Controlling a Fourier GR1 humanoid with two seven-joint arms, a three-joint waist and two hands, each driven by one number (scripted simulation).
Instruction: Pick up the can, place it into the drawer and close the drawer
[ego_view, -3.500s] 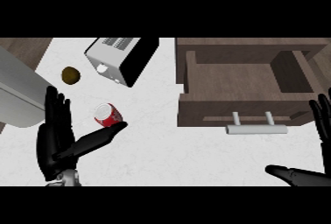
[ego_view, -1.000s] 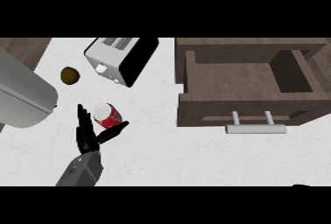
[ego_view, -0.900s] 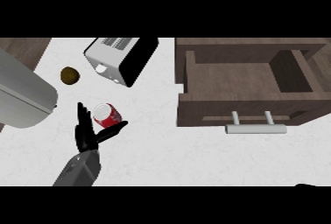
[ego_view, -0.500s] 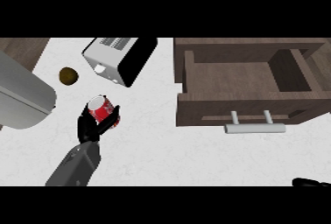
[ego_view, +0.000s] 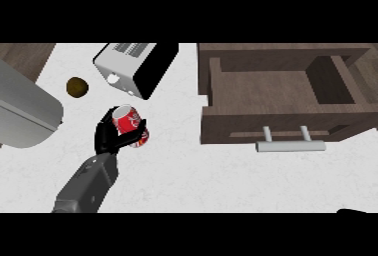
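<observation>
The red can (ego_view: 130, 121) with a silver top is held tilted over the white counter (ego_view: 184, 170), left of the drawer. My left hand (ego_view: 109, 139) comes up from the lower left, its fingers and thumb curled round the can's lower half. The brown wooden drawer (ego_view: 280, 95) stands pulled open at the right, nothing visible inside it, with a pale bar handle (ego_view: 290, 145) on its front. Only a sliver of my right hand (ego_view: 359, 211) shows at the lower right edge, far from the can.
A white and black toaster (ego_view: 136, 67) lies just above the can. A small brown round object (ego_view: 77, 86) sits to its left. A large grey appliance (ego_view: 22, 112) fills the left edge.
My left hand has gone from open beside the can to curled round it. The can has tilted and shifted slightly up the view, and the forearm has swung in under it.
</observation>
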